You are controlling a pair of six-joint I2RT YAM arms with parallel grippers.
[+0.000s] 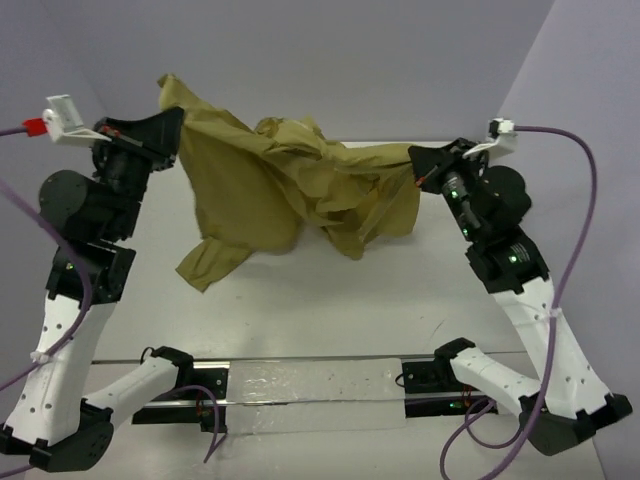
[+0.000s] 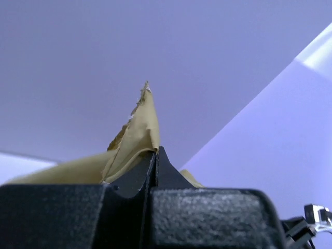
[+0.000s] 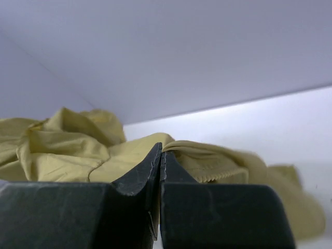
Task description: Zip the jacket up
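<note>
White table (image 1: pixel 330 300) underlies the jacket (image 1: pixel 270 180), clamped by left fingers (image 2: pixel 168 175) and right fingers (image 3: pixel 175 175).

The olive-tan cloth jacket (image 1: pixel 270 180) is thin, soft fabric: matt, heavily creased. The black left pincer (image 2: pixel 155 151) and black right pincer (image 3: pixel 161 149) are matt plastic with a grainy, rough texture. The white surface (image 1: pixel 330 300) is smooth, with slight sheen.

The right tool (image 3: pixel 160 153) is seen with its dark jaws pressed together, and a hemmed edge of the khaki jacket (image 3: pixel 67 150) is pinched at their tips. Crumpled folds are spread behind, chiefly leftward. The white bench (image 3: pixel 295 129) is seen at the right, backed by a pale wall (image 3: pixel 155 52).
</note>
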